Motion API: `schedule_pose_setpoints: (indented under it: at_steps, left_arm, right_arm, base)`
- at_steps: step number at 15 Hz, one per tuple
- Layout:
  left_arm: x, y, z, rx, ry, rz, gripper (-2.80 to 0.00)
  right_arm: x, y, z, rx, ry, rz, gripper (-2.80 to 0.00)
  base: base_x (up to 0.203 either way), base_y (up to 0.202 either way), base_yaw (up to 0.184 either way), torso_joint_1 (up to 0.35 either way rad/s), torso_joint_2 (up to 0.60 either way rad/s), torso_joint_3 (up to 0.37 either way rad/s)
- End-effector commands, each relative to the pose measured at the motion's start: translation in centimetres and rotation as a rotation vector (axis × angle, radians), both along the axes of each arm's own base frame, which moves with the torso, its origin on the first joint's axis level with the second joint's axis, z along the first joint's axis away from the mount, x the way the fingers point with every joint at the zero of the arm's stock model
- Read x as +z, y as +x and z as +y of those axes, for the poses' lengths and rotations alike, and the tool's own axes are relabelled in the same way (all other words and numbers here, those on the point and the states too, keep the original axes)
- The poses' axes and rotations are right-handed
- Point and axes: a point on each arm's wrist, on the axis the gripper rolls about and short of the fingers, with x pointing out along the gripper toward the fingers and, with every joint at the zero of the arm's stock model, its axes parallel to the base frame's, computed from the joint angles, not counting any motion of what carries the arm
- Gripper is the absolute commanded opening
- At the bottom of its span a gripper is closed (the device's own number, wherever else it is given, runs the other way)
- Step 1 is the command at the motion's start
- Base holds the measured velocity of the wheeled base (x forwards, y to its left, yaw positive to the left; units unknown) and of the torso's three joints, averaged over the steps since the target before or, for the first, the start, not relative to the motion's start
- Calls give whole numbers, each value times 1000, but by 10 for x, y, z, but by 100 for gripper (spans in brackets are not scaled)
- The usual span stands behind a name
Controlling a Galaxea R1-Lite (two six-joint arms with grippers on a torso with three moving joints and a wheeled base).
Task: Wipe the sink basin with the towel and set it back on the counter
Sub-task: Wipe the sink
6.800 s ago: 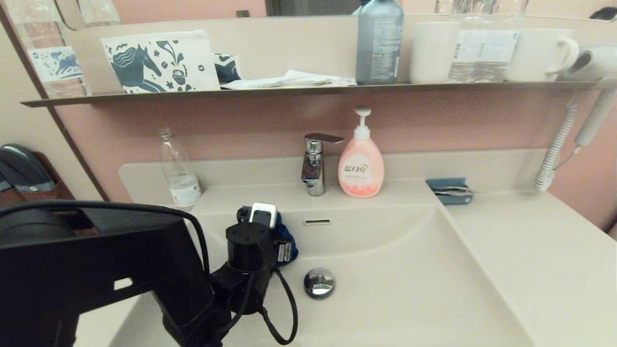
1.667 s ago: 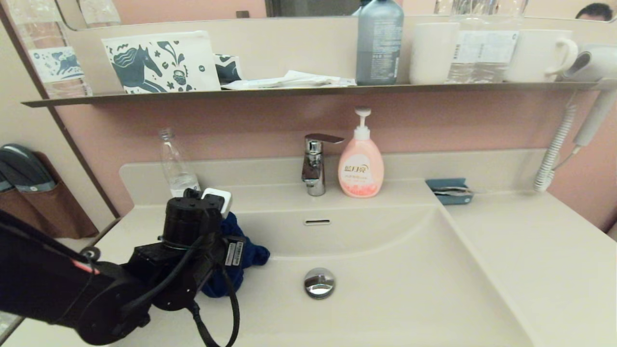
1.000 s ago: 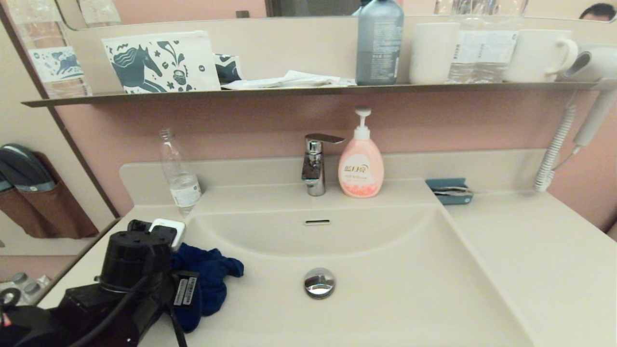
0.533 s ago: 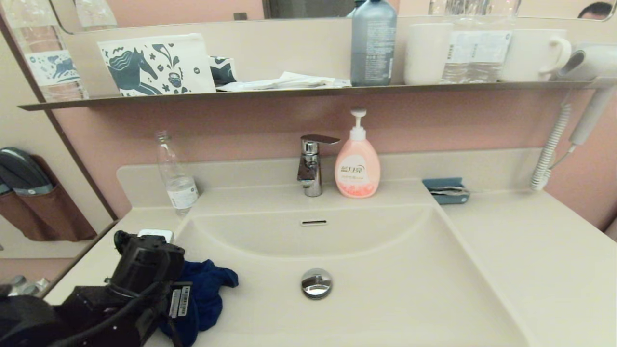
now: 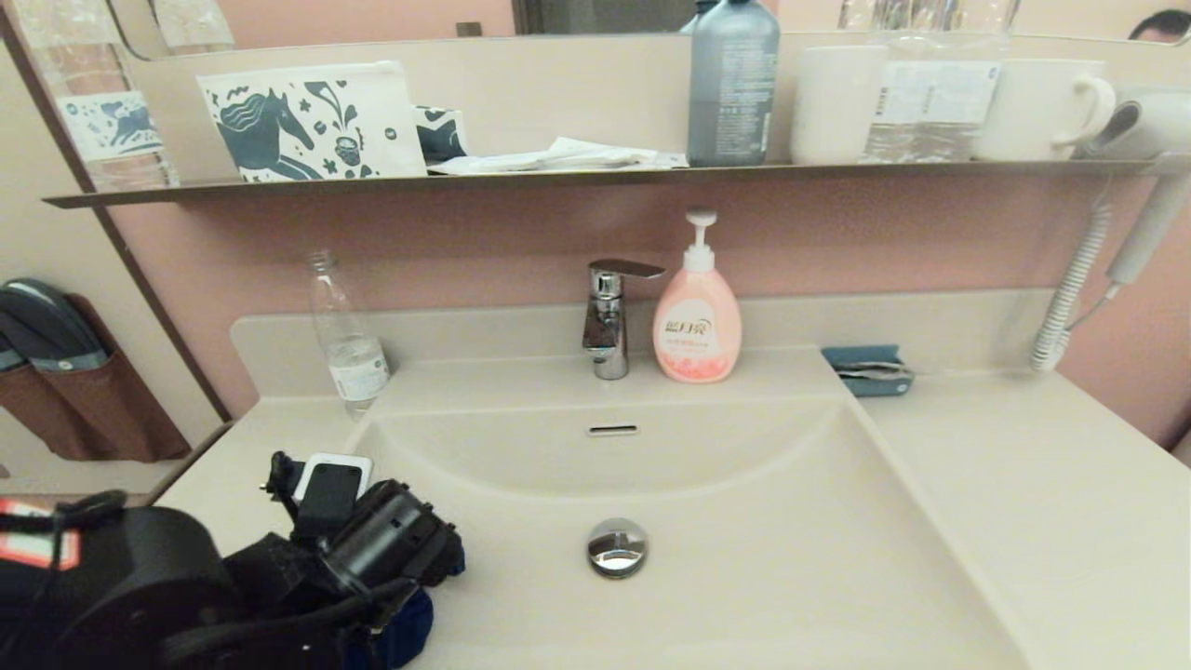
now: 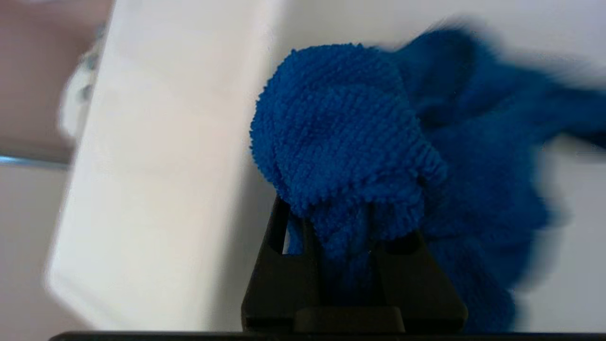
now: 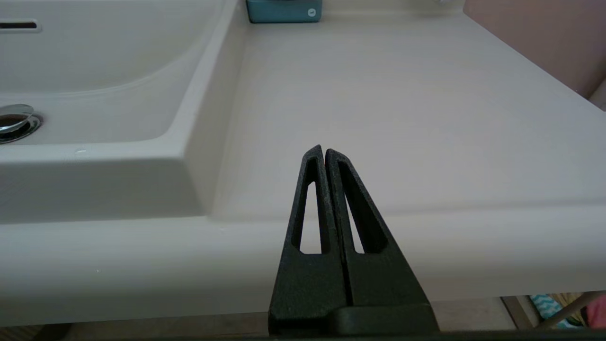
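The cream-beige sink basin [image 5: 744,521] fills the middle of the head view, with its chrome drain plug [image 5: 616,545] and slot overflow [image 5: 612,430]. My left arm sits low at the basin's front left corner; under its wrist only a bit of the blue towel [image 5: 409,633] shows. In the left wrist view my left gripper [image 6: 341,222] is shut on the bunched blue towel [image 6: 341,132], which hangs beside the basin's left wall. My right gripper [image 7: 324,150] is shut and empty, parked before the counter's [image 7: 402,109] front edge.
A faucet [image 5: 607,316], a pink soap pump bottle [image 5: 697,312] and a clear plastic bottle [image 5: 346,335] stand along the basin's back rim. A small blue holder [image 5: 867,368] sits at the back of the right counter [image 5: 1042,502]. A dark-edged shelf [image 5: 595,173] carries cups and bottles.
My left arm has dragged the towel from the basin's back left, near the overflow, along the left side to the front left corner; the wrist now covers most of the towel.
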Motion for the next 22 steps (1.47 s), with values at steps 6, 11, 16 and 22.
schedule_pose_setpoints:
  at_steps: [6, 11, 16, 22]
  left_arm:
    - [34, 15, -74, -167, -154, -132, -280]
    - [37, 9, -73, -172, -167, -106, -280]
    - [3, -7, -46, -3, 1, 136, -280]
    - [-21, -14, -36, 39, 112, 263, -280]
  right_arm:
    - [0, 0, 0, 0, 0, 0, -280]
    - [0, 0, 0, 0, 0, 1, -280]
    - [0, 0, 0, 0, 0, 1, -280]
    - [1, 0, 0, 0, 0, -2, -280]
  base:
    - [0, 0, 0, 0, 0, 0]
    - [0, 0, 0, 0, 0, 0]
    - [0, 0, 0, 0, 0, 0]
    - [0, 0, 0, 0, 0, 0]
